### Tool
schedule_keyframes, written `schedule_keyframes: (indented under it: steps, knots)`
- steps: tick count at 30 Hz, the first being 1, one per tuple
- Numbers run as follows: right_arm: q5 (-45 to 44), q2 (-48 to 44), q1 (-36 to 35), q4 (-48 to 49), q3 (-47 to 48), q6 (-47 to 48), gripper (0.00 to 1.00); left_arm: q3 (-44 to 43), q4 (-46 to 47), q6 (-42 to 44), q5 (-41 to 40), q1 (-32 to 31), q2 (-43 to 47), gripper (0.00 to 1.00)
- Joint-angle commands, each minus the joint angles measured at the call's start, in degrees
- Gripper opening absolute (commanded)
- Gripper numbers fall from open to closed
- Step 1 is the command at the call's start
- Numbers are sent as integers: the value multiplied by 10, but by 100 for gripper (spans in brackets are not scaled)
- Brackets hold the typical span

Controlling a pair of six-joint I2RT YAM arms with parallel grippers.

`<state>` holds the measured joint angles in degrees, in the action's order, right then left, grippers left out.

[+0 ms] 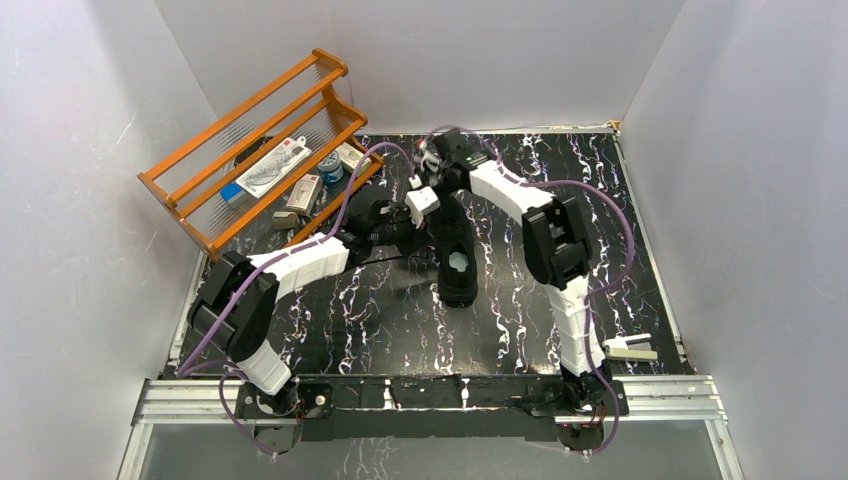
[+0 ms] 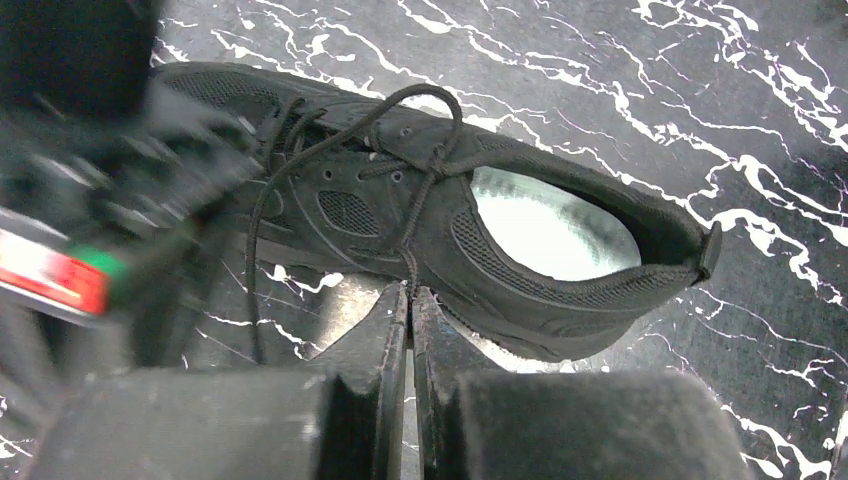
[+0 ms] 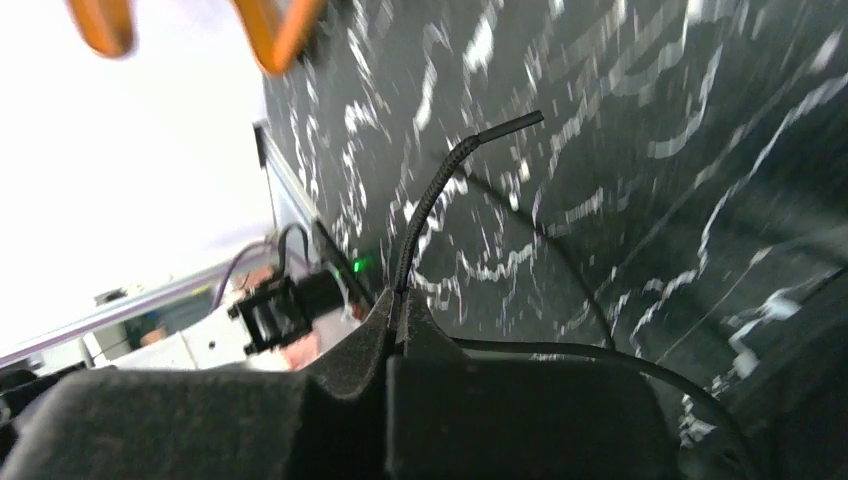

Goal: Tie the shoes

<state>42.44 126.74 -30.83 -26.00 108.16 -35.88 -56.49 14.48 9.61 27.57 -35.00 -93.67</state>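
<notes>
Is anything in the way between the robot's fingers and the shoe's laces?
No, nothing visible does. The left gripper pinches a lace right beside the black shoe, and the right gripper pinches a lace end too.

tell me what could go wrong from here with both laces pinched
1. The right end effector grips its lace end near the tip, so a hard pull might slip it free.
2. The left end effector pinches a lace strand running straight to the sneaker. Nothing holds the sneaker down, so pulling may drag or tip it instead of tightening.
3. The loose lace loop lying on top could snag.
</notes>
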Motion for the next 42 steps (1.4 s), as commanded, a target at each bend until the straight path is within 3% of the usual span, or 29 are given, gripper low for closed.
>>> schedule_keyframes:
  steps: [1,4,11,16,23,28,32,38,42]
  knots:
    - [85,28,-10,-166,21,27,0,36,67,39,33,-1,41,0]
    - [119,40,-11,-200,0,34,0,53,82,50,44,-1,41,0]
    - [103,127,-24,-387,100,143,5,47,98,58,59,-1,14,0]
    - [115,117,-12,-380,101,141,31,44,105,42,67,0,8,0]
    - [148,56,57,-310,107,93,44,51,114,1,51,0,16,0]
    - [99,-23,96,-297,85,120,47,44,110,-52,36,4,13,0]
    - [-7,-128,103,-252,-15,162,48,26,97,-106,46,9,-7,0]
    - [-138,-405,84,50,-348,209,53,-39,18,-147,69,19,-48,0]
    - [-204,-522,4,178,-503,359,56,-85,-36,-155,90,29,-79,0]
